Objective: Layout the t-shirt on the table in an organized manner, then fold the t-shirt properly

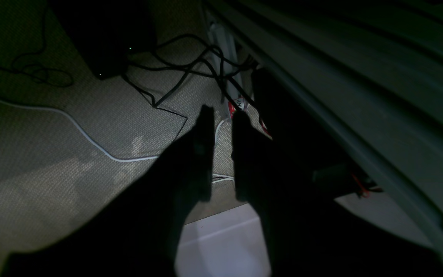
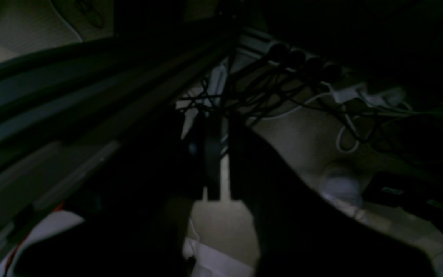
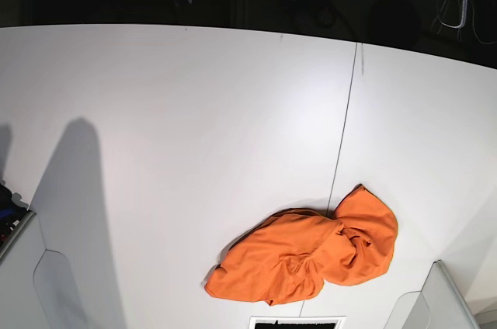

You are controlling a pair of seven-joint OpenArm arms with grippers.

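Crumpled t-shirt (image 3: 307, 257) on table (image 3: 178, 127) (seemingly untouched)

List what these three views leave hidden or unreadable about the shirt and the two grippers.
- t-shirt: base view, crumpled; its own folds hide sleeves, collar and tag.
- left gripper: left wrist view, a dark silhouette over the floor; a gap shows between the fingers, nothing in it.
- right gripper: right wrist view, too dark to read the jaws.
- Both arms: base view shows neither over the table.

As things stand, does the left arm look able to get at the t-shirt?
Probably yes. The t-shirt lies crumpled in the open on the table with nothing on or around it. The left hand hangs past the far table edge over the floor, so it must reach in over the table first.
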